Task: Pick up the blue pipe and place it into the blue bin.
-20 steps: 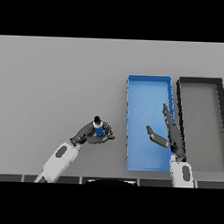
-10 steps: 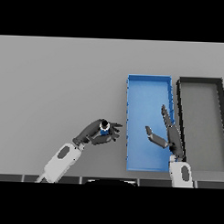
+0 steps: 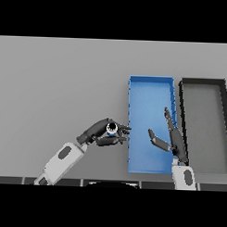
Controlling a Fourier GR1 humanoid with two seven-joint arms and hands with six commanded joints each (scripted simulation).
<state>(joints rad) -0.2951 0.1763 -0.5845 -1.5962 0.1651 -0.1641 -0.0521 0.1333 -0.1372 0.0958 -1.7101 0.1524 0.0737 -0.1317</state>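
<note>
While the left hand [image 3: 105, 132] carries its load toward the open rectangular blue plastic bin [image 3: 151, 82], the task stands in its transport step: the lift looks done and the drop is not yet made. The short blue pipe [image 3: 112, 129] sits in that hand, seen end-on as a pale ring with a dark bore, with the fingers above and the thumb below curled round it, so the hand is clamped on the pipe. Pipe and hand lie just outside the bin's left wall, near its lower half, the fingertips almost at the wall but, as far as I can tell, not yet over it. Whether the pipe is clear of the grey table [image 3: 61, 81] cannot be read from this view.

The right hand [image 3: 172, 138] hangs over the bin's right half, fingers straight and spread apart from the thumb, holding nothing. A dark grey rectangular bin [image 3: 203, 83] stands just beyond the blue bin's right wall and has no part in the task.

The next move, as I judge it, calls for carrying the pipe further across the bin's left wall, high enough not to catch the rim, until it is above the bin's bare floor, and only then letting the fingers part. The idle right hand occupies the bin's right side, so the left half is the safer place for the release.
</note>
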